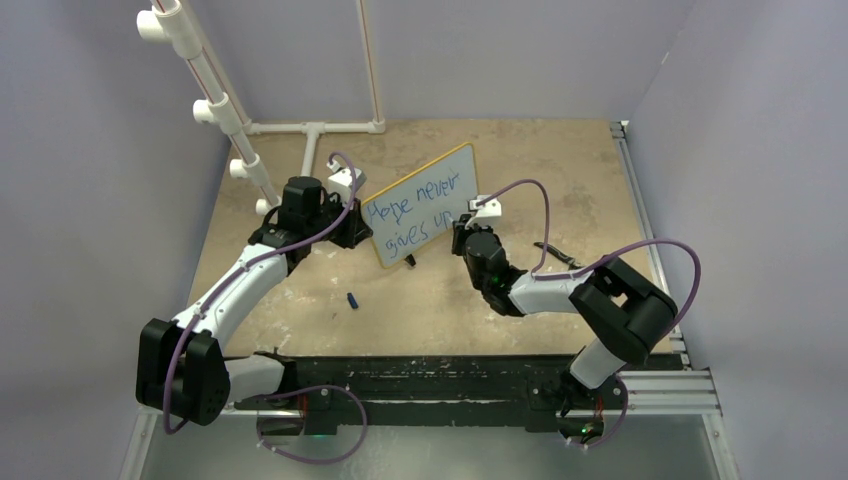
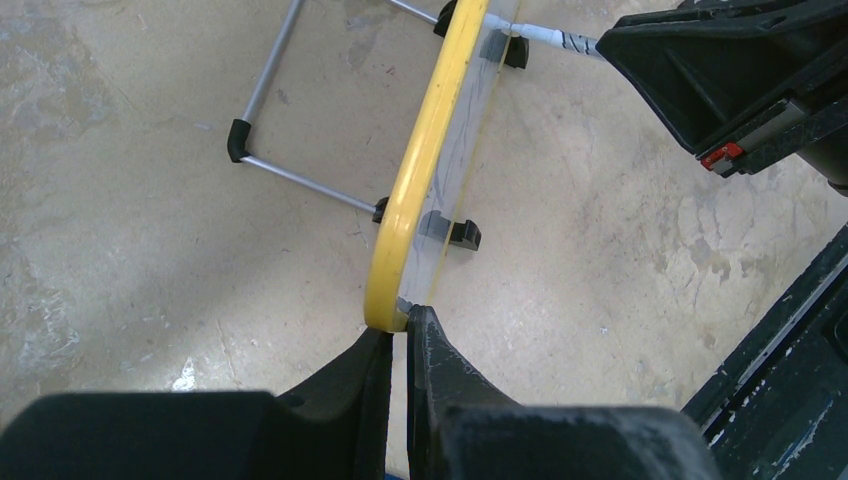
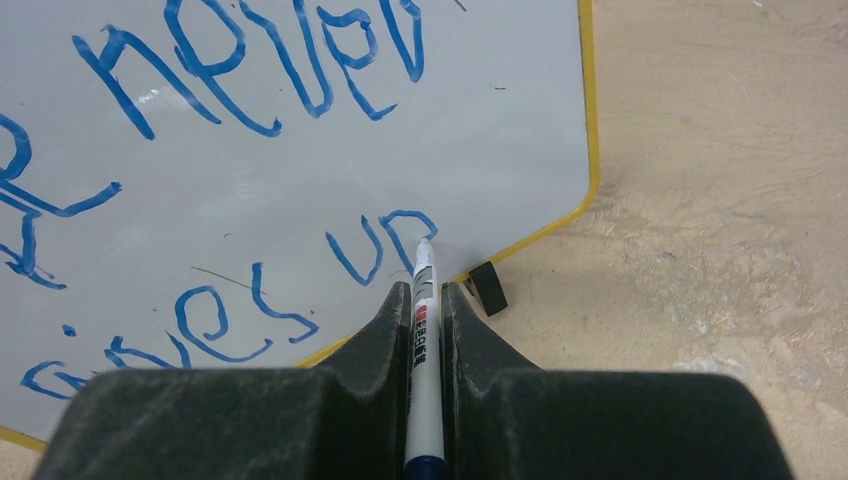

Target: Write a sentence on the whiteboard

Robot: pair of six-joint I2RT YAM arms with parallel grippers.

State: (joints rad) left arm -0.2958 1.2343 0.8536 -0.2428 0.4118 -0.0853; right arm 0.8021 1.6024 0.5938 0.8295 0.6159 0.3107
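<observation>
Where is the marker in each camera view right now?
Top external: too small to see; right claw meets the right end of the whiteboard.
Left wrist: marker top right, tip at the board.
Right wrist: bottom centre, in the claw, tip by "up".
Shared landmark: the board's yellow frame.

Pale lavender walls (image 1: 500, 50) enclose a mottled tan tabletop (image 1: 560, 160); white pipe frame (image 1: 207, 80) stands back left.
</observation>
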